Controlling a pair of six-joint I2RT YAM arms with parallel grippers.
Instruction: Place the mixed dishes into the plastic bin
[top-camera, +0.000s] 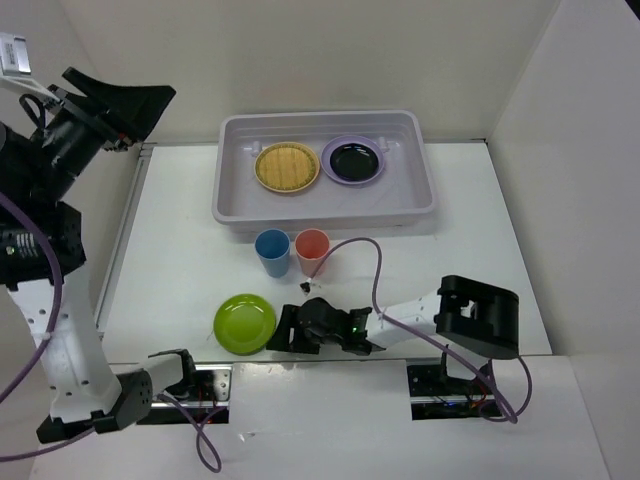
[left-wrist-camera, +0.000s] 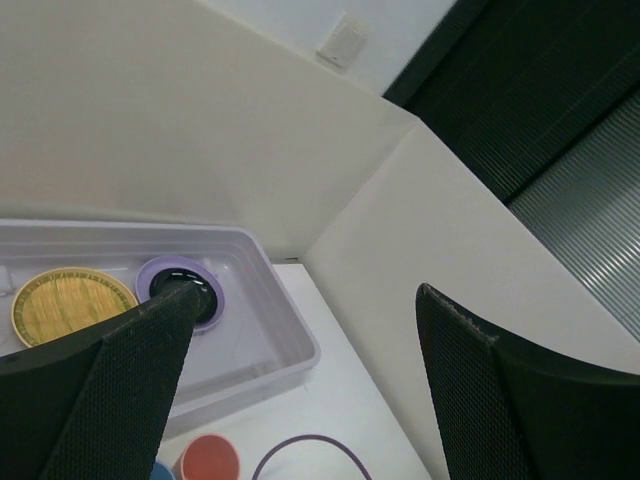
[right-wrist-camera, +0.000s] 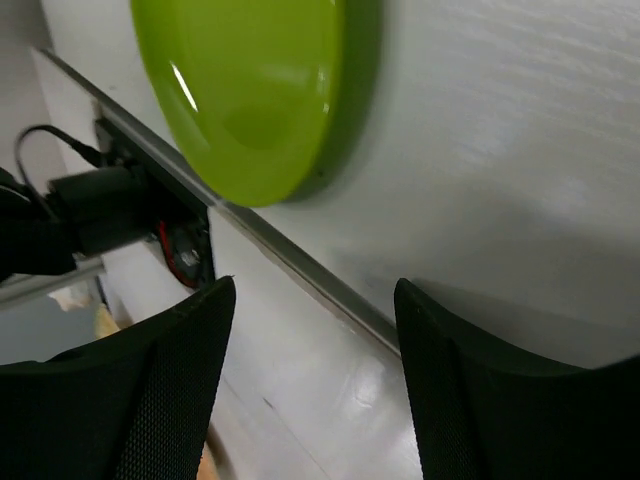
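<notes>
1. Right wrist: right gripper (right-wrist-camera: 312, 292) spread, empty, just beside lime green plate (right-wrist-camera: 250, 90), which lies flat on table (right-wrist-camera: 520, 150) by its near edge.
2. Straddle the plate rim, pinch it, and lift clear before swinging to plastic bin (top-camera: 232, 205).
3. Left gripper (left-wrist-camera: 305, 300) spread, empty, raised.

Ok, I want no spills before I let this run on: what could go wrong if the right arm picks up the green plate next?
1. The lime green plate lies flat close to the near edge of the table. The open right gripper sits low beside it and may shove it towards that edge rather than grip its rim.
2. The purple cable loops right beside the coral-red cup; lifting the arm could drag it and tip the cup.
</notes>
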